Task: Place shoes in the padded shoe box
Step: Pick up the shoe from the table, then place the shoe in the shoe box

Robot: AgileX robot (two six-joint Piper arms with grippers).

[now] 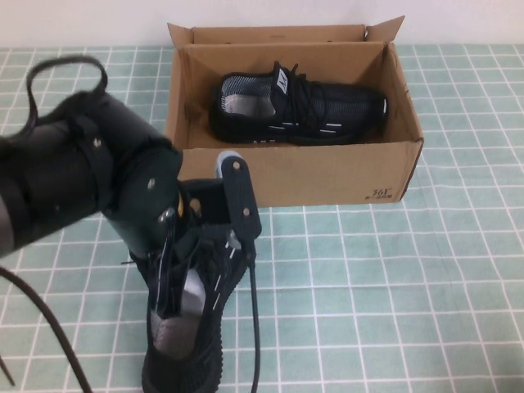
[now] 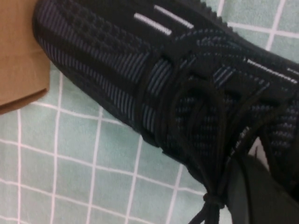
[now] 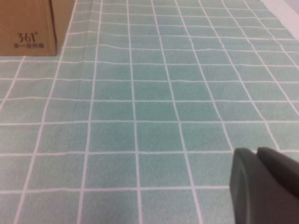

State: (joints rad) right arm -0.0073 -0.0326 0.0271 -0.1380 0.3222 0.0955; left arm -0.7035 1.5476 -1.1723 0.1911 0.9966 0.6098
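Note:
One black knit shoe point(image 1: 299, 110) sits upright inside the padded shoe box point(image 1: 327, 176), a brown cardboard box at the back of the table. The other shoe point(image 1: 188, 344) stands on the cloth in front of the box, toe toward it; its laced upper fills the left wrist view point(image 2: 140, 84). My left gripper point(image 1: 209, 246) reaches down into that shoe's mouth and is shut on its tongue by the laces, with one finger point(image 2: 261, 196) showing. My right gripper point(image 3: 257, 151) hangs low over bare cloth right of the box, shut and empty; it is out of the high view.
A green checked tablecloth point(image 1: 409, 286) covers the table. The box's corner with the "361" print point(image 3: 28, 28) shows in the right wrist view. Black cables point(image 1: 49, 327) trail from the left arm at the near left.

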